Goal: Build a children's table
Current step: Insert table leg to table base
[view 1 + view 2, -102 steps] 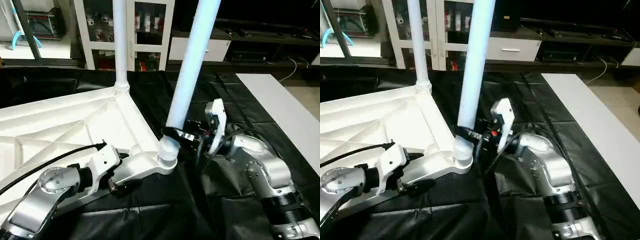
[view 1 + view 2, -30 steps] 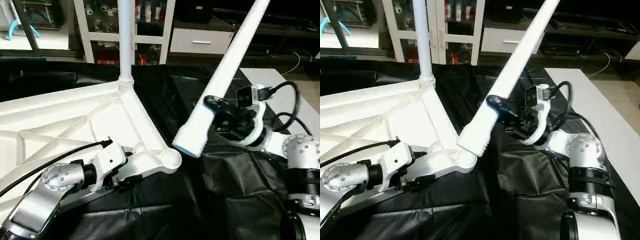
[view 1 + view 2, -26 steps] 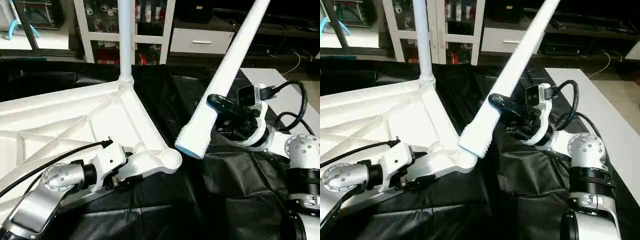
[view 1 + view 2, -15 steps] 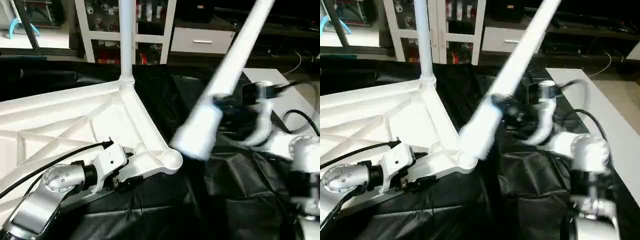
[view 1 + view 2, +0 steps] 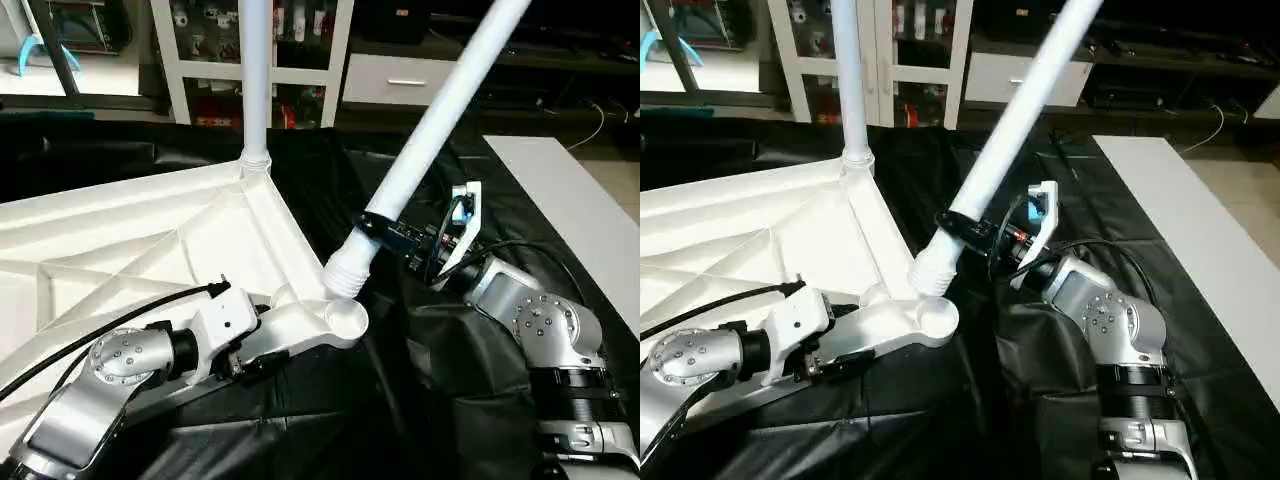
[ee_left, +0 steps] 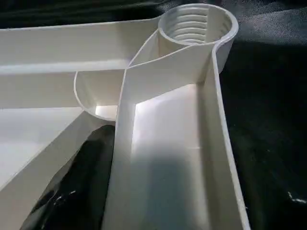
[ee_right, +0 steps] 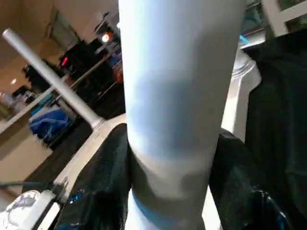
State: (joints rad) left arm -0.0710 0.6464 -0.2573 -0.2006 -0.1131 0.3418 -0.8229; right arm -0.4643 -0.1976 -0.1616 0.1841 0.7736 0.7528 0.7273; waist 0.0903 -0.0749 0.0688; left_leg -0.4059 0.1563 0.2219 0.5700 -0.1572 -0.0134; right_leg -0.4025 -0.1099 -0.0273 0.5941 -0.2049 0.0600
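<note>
The children's table top (image 5: 130, 250) lies upside down, ribs up, on a black cloth. One white leg (image 5: 254, 80) stands upright in the far corner socket. My right gripper (image 5: 385, 231) is shut on a second leg (image 5: 440, 110) that leans up to the right. That leg's threaded end (image 5: 346, 274) hangs just above the far edge of the near corner socket (image 5: 346, 318). My left gripper (image 5: 246, 362) is shut on the top's edge beside that socket (image 6: 197, 24). In the right wrist view the leg (image 7: 177, 96) sits between both black fingers (image 7: 103, 187).
A white flat board (image 5: 572, 215) lies on the cloth at the right. A white glass-door cabinet (image 5: 195, 60) and a drawer unit (image 5: 400, 80) stand behind. The black cloth (image 5: 330, 430) spreads in front of the table top.
My right arm has shifted and turned, carrying the leg. The leg now leans further to the right, its threaded end just over the near corner socket. The left arm kept its hold.
</note>
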